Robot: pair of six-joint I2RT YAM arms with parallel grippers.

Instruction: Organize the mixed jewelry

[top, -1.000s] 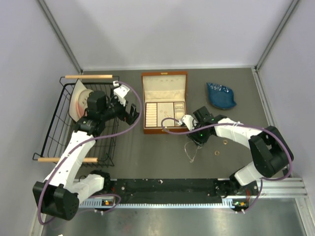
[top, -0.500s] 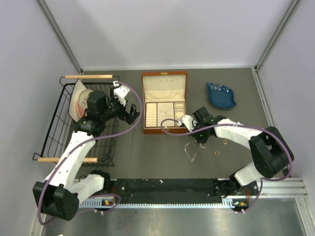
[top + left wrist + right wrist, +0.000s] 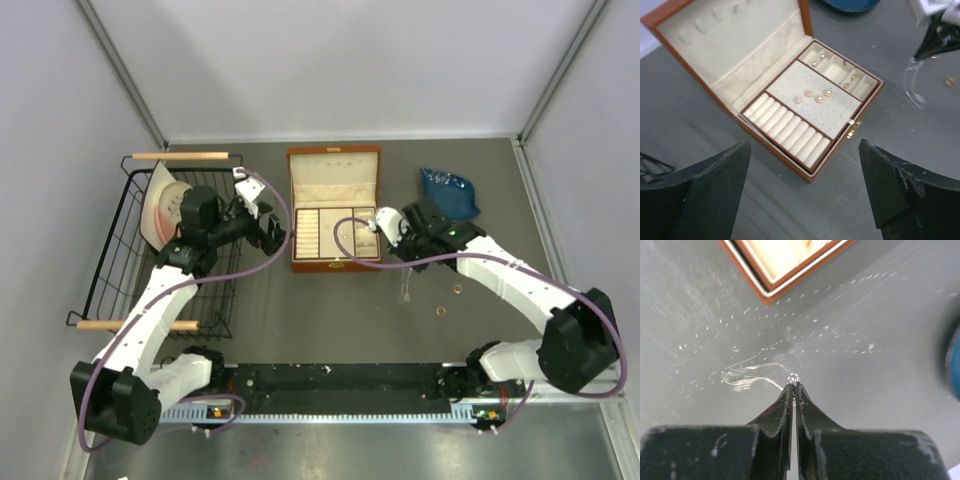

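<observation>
Right gripper: jaws pressed together, pinching necklace at its pendant end | chain hangs below, just right of the open box | rings lie on table, apart from box | left gripper: spread, holding nothing | advice: travel slowly, let swing settle, lower slack into one compartment before releasing.

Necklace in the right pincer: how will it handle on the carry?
Likely floppy: the necklace trails in loose loops from the shut right pincer. Probably very light, and it may slip, since only the tips pinch it.
</observation>
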